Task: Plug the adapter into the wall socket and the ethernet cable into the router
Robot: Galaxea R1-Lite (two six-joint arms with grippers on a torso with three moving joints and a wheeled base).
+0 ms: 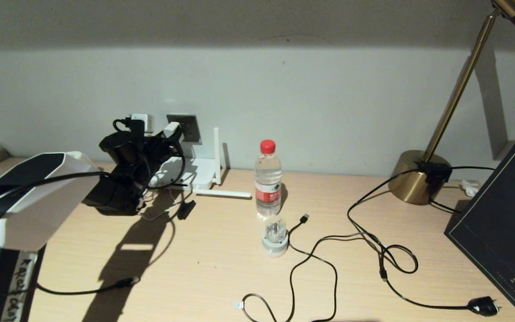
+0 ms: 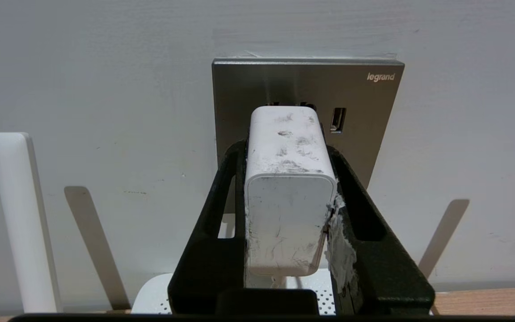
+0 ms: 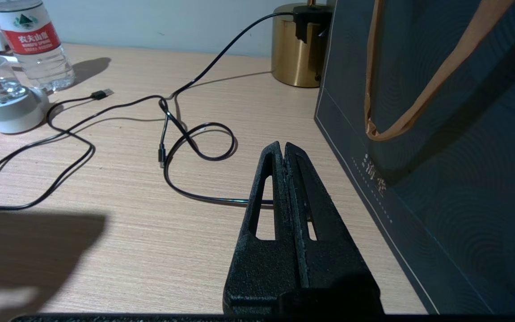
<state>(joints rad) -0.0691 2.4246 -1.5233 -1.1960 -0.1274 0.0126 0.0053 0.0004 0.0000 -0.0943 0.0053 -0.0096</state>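
While you look down from the head view, your left gripper (image 1: 168, 136) is raised against the wall at the back left of the desk (image 1: 204, 259), level with the wall socket (image 1: 185, 128). The router (image 1: 197, 172) stands just below, one antenna upright and another lying flat on the desk. A black cable end (image 1: 128, 281), possibly the ethernet cable, lies near the front left.

Left wrist view: your black fingers (image 2: 365, 214) pinch the adapter (image 2: 286, 192) by its two sides, its far end at the wall socket's (image 2: 365, 116) face; whether the prongs are seated you cannot tell. The router's perforated top (image 2: 154, 297) shows underneath.

Right wrist view: your right gripper (image 3: 284, 150) hovers low over the desk beside a dark paper bag (image 3: 441, 147), jaws pressed together, holding nothing.
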